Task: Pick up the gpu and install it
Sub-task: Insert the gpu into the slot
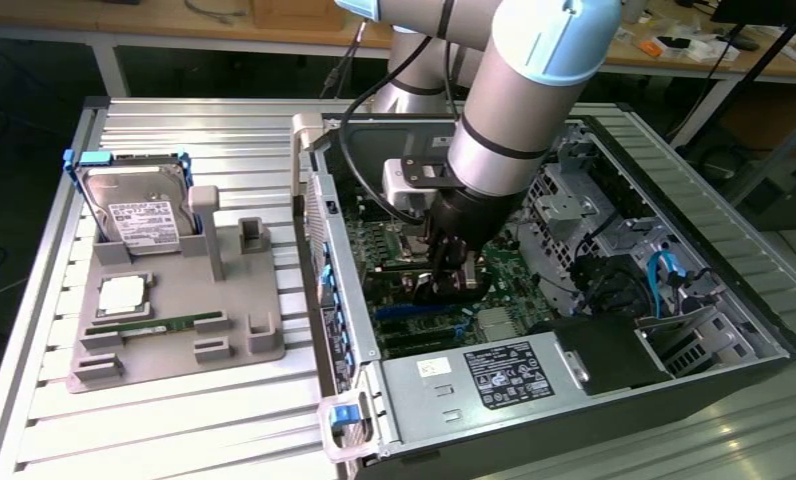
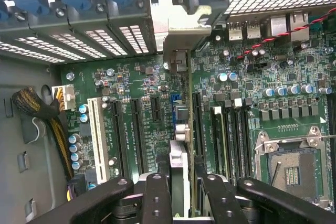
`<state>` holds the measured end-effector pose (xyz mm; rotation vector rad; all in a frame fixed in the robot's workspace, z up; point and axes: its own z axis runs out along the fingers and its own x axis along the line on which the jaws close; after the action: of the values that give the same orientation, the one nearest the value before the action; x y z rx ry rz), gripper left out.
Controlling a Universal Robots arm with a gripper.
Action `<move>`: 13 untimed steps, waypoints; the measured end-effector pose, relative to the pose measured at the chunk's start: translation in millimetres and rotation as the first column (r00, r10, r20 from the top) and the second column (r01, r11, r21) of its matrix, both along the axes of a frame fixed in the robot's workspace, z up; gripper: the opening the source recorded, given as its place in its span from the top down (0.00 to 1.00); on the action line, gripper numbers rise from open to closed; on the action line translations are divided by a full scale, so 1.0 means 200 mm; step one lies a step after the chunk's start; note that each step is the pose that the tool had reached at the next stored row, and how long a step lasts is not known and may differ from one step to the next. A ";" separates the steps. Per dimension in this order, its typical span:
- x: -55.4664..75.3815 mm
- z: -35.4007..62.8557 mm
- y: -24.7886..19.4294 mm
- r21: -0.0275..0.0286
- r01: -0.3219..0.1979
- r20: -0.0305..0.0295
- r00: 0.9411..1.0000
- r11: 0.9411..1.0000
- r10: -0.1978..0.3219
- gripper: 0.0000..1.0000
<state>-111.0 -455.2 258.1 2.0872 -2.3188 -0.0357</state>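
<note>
Scanning from the exterior view's left, you find a grey plastic holder tray [image 1: 238,300] on the slatted metal bench [image 1: 185,120], carrying a silver hard drive [image 1: 138,215] with a white label. At its 3 o'clock sits the open black computer case [image 1: 665,405]; inside, your black end effector [image 2: 181,182] grips the thin green gpu card [image 2: 179,140] edge-on over the slots of the green motherboard [image 2: 131,87].

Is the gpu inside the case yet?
Inside: the gripper holds the gpu edge-on over the motherboard, within the case. Whether it is seated, cannot tell.
</note>
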 end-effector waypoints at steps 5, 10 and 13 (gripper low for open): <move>0.00 0.013 0.000 0.000 0.000 0.003 1.000 1.000 0.000 0.72; 0.00 0.036 0.000 0.000 0.000 0.013 1.000 1.000 0.000 0.72; 0.00 0.045 0.000 0.000 0.000 0.017 1.000 1.000 0.000 0.72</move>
<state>-111.0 -455.2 267.1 2.0960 -2.3286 -0.0174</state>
